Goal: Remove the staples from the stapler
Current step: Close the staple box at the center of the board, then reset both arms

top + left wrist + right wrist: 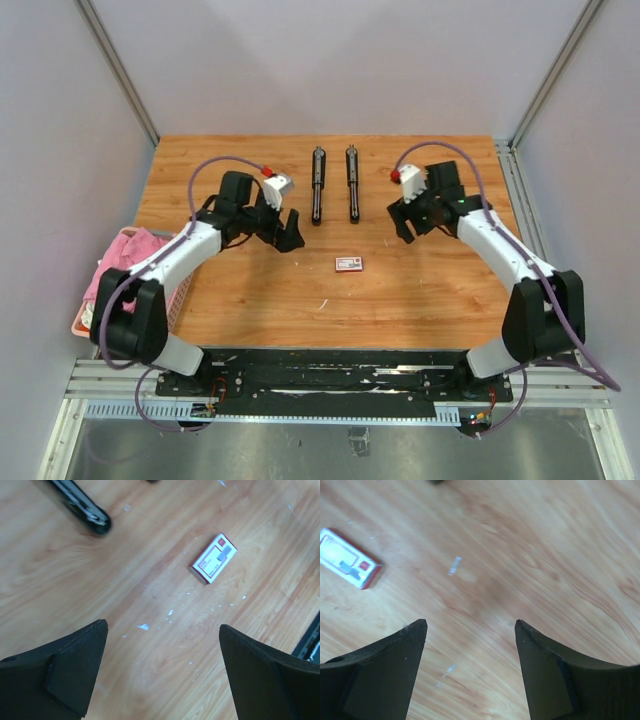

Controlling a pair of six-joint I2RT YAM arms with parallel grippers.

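Observation:
Two long black stapler bodies (317, 185) (352, 183) lie side by side at the back middle of the wooden table (420, 300). The end of one stapler (82, 505) shows at the top left of the left wrist view. Tiny silvery staples (143, 627) (455, 565) lie scattered on the wood. My left gripper (287, 232) (163, 627) hovers open over bare wood with nothing between its fingers, left of the staplers. To their right, my right gripper (404, 222) (471, 622) also stands open and holds nothing.
A small red-and-white box (349, 264) (214, 558) (350, 559) lies on the table between the two grippers, nearer the front. A pink cloth sits in a basket (125, 262) off the table's left edge. Grey walls enclose the back and sides.

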